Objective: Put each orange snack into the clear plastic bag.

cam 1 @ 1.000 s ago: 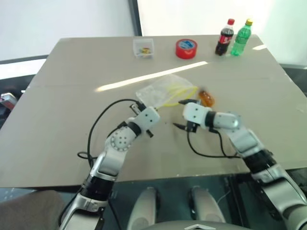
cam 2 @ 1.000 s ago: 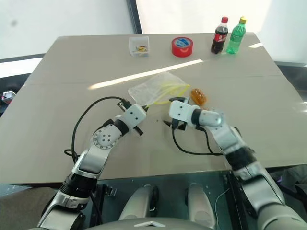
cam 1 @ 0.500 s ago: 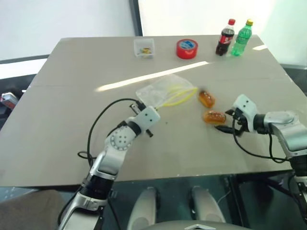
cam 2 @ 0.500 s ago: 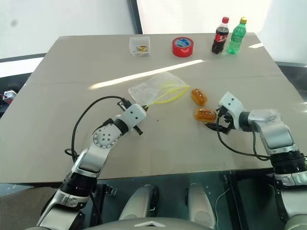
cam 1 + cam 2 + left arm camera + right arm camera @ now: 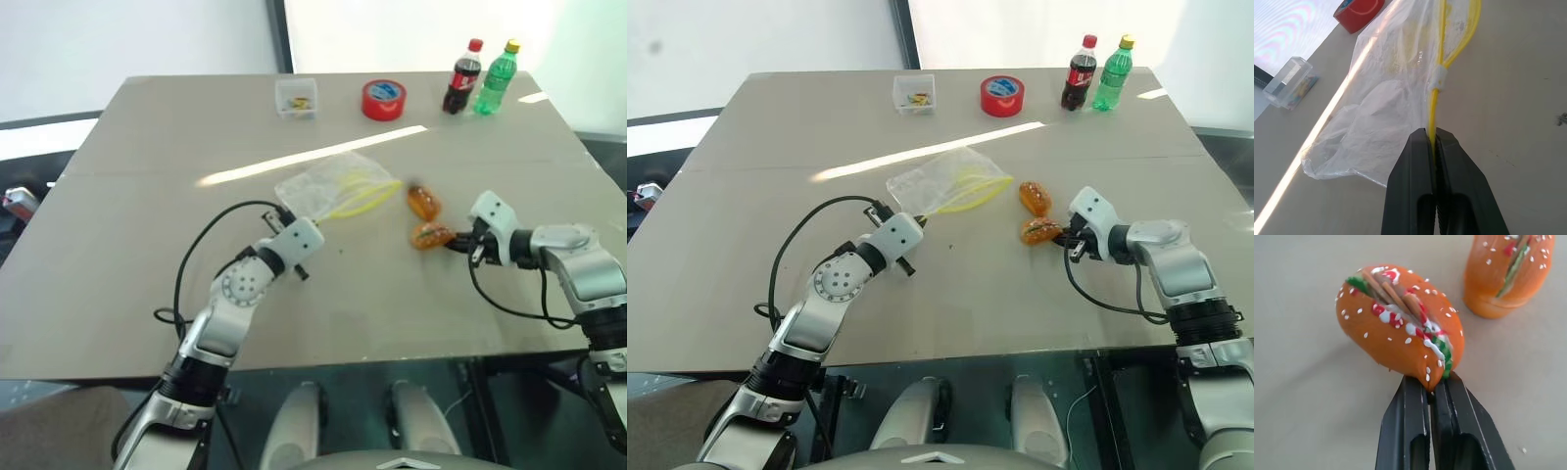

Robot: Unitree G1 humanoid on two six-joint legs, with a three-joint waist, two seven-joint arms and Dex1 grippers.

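A: Where is the clear plastic bag (image 5: 336, 186) right now?

B: Flat on the tabletop (image 5: 147, 196), about the middle. The left gripper (image 5: 1435, 141) has its fingers (image 5: 1410, 171) pressed together on the bag's yellow strip (image 5: 1436, 105) at the near edge, so the bag is pinched there.

A: And the orange snacks?

B: Two of them, both to the right of the bag. The near snack (image 5: 1400, 328) is caught by its end between the right gripper's (image 5: 1429, 387) fingers (image 5: 1454, 416), which are almost closed on it. The far snack (image 5: 422, 202) lies free on the tabletop, just beyond the held one and nearer the bag's open corner. The two sit close together; from the head views I can't tell if they touch, but the right wrist view shows a gap between them.

A: Is the held snack off the surface?

B: I can't tell; it is very low, at or just above the tabletop.

A: Anything else up there?

B: Along the far edge: a small clear tub (image 5: 295, 97) at the left, a red tape roll (image 5: 382, 99), then a cola bottle (image 5: 460, 78) and a green bottle (image 5: 495, 77) standing side by side at the right.
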